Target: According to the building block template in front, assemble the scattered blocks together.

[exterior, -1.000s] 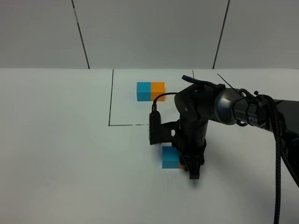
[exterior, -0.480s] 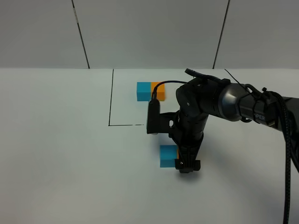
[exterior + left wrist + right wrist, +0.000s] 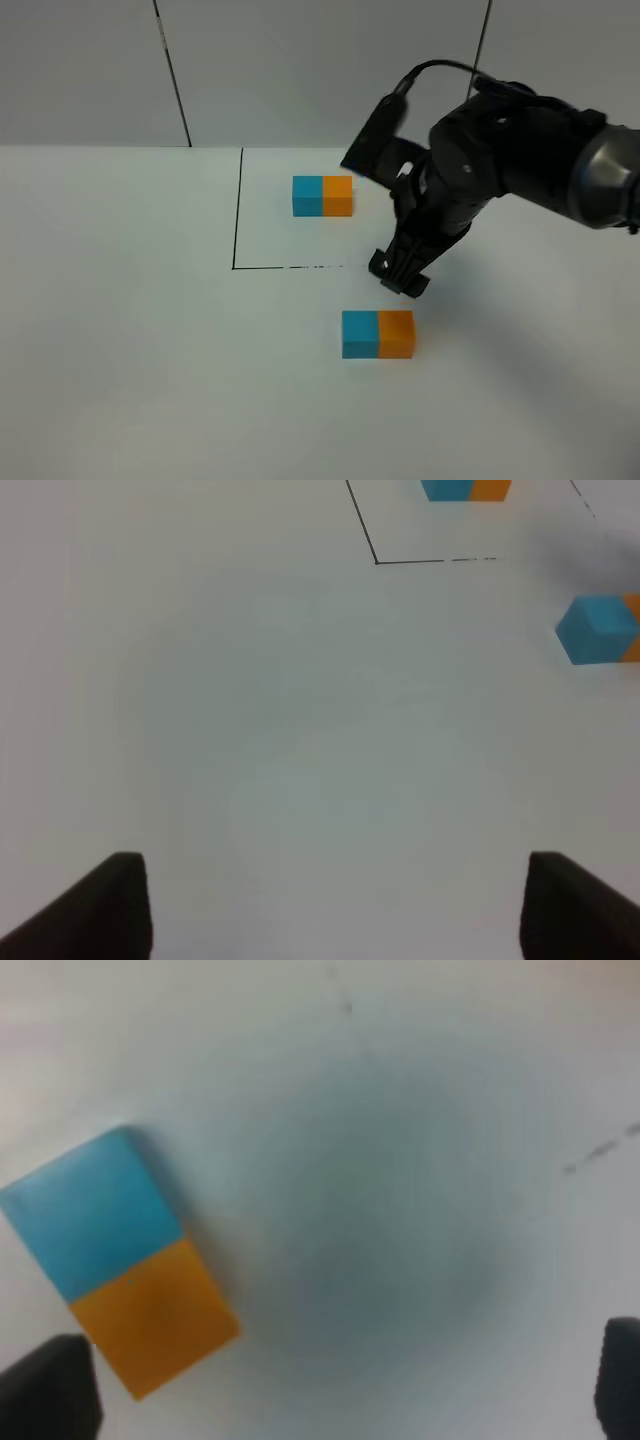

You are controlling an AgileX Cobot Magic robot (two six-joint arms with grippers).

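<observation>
Right jaws: the right gripper point(image 3: 400, 275) hangs above the surface, clear of the blocks, holding nothing; in its wrist view the two tips sit far out at opposite sides of the frame, so the jaws are spread apart.
Left jaws: the left gripper point(image 3: 335, 905) is spread wide over bare surface toward the left edge, empty, well apart from everything.
Scattered blocks: the blue cube point(image 3: 360, 334) and the orange cube point(image 3: 396, 334) sit touching side by side, blue toward the left edge, orange toward the right, on the near side of the black outline point(image 3: 237, 210).
Template: the building block template point(image 3: 322, 196) lies inside the outline, toward the far edge, blue left and orange right.
Match: colour order agrees; the seam looks closed and the faces flush in the high view, so the join reads as done.
Step in hand: clearing the right arm away, by my judgement.
Doing it well: lift straight up before swinging aside, jaws kept spread, so no tip clips the orange cube and opens the seam.
Risk: the pair is only butted together; any nudge would skew it.
</observation>
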